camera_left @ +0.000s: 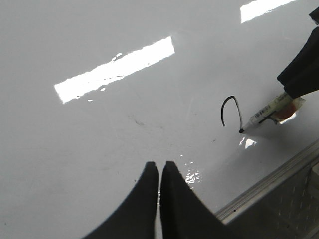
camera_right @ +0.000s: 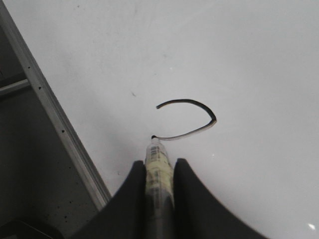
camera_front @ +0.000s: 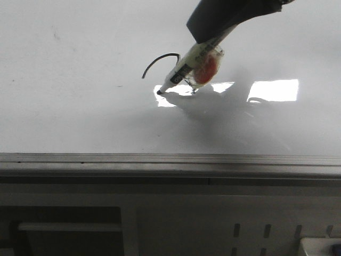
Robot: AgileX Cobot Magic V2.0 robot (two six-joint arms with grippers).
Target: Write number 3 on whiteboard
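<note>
Right in front of us, low in the front view, runs the grey rail (camera_front: 170, 160) of the whiteboard (camera_front: 69, 106), and the glossy white sheet spreads away above it. We look to the upper right of that frame, where our right gripper (camera_front: 213, 24) comes in dark from the top edge, its fingers (camera_right: 192, 199) clamped on a marker (camera_front: 186, 66). In the right wrist view we see the pen squeezed between the two black fingers, its tip touching the board. From that tip we follow the number 7 (camera_right: 192, 117): so far a single black arch, a hook that ends at the pen point. In the front view it sits just above centre, left of the pen. A bright glare patch (camera_front: 274, 90) lies to the right of it. Our left gripper (camera_left: 159, 172) hangs over bare board at the bottom of its own view, fingers pressed together on nothing, well apart from the stroke.
</note>
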